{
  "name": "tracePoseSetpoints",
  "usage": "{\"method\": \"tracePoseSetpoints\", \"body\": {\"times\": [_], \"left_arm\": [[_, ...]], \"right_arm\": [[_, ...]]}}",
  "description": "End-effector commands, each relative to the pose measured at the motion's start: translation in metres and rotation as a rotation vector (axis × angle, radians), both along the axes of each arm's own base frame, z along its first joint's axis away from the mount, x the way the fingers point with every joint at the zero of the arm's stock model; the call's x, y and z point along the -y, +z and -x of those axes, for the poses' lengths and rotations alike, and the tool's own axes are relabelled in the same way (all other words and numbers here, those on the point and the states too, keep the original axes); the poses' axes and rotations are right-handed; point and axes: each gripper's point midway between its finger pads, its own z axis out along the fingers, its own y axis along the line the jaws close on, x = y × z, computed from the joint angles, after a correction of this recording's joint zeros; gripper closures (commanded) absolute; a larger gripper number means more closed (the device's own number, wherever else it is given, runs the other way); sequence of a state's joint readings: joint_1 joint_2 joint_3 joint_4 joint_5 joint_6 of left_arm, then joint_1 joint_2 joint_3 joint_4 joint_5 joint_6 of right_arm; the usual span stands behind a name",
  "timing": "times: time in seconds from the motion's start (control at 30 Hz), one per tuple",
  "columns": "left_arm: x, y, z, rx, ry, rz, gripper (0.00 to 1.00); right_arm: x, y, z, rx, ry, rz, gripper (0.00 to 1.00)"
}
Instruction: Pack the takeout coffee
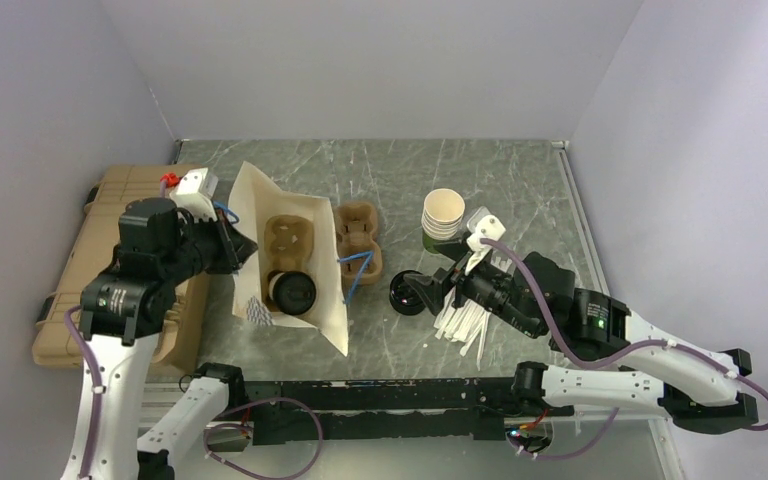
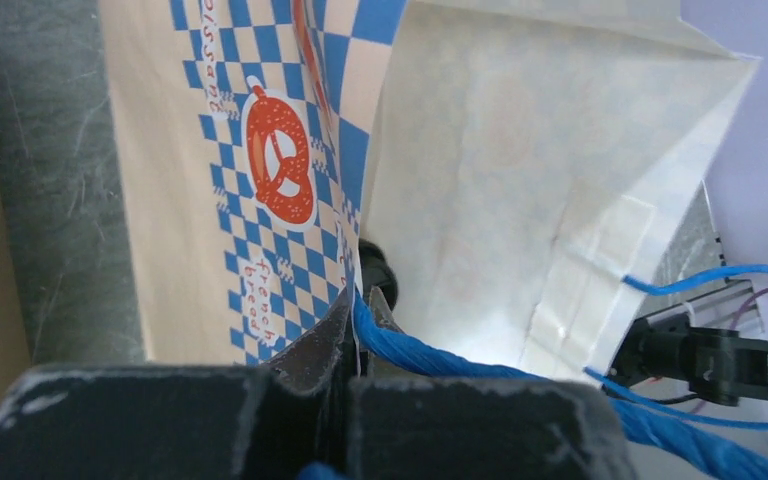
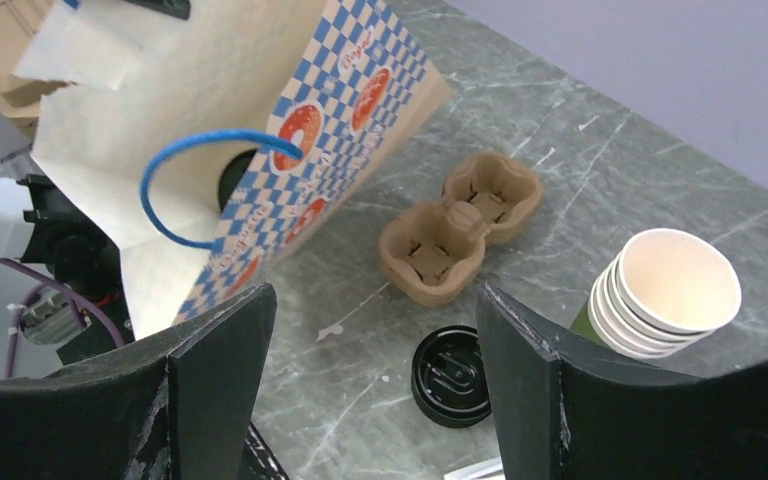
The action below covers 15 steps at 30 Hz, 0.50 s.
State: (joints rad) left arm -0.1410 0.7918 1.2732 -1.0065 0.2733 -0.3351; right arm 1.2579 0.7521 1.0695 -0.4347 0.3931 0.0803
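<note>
Sitting in paper bag (image 1: 256, 197), black-lidded takeout coffee (image 1: 292, 291)

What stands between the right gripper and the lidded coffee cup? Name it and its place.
The near side wall of the paper bag and its blue handle stand between the open right gripper and the lidded cup inside. Nothing covers the cup from above. The left gripper pinches the bag's other edge.

Beyond the wide-spread right tool (image 3: 372, 300): black lid (image 3: 450, 375), pulp carrier (image 3: 455, 225), cup stack (image 3: 665, 295), checkered bag (image 3: 290, 150).
</note>
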Motion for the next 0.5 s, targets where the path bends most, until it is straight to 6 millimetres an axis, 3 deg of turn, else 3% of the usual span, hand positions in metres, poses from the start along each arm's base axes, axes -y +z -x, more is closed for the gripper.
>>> {"method": "tracePoseSetpoints", "body": {"times": [0.0, 0.2, 0.47], "left_arm": [[0.009, 0.020, 0.008, -0.060, -0.015, 0.059, 1.00], [0.016, 0.009, 0.011, -0.177, -0.019, 0.099, 1.00], [0.039, 0.007, 0.003, -0.226, -0.075, 0.225, 1.00]], "right_arm": [[0.012, 0.012, -0.005, -0.027, -0.064, -0.022, 0.23], [0.033, -0.025, -0.027, -0.097, -0.278, 0.142, 0.22], [0.049, -0.083, -0.034, -0.227, -0.391, 0.313, 0.20]]}}
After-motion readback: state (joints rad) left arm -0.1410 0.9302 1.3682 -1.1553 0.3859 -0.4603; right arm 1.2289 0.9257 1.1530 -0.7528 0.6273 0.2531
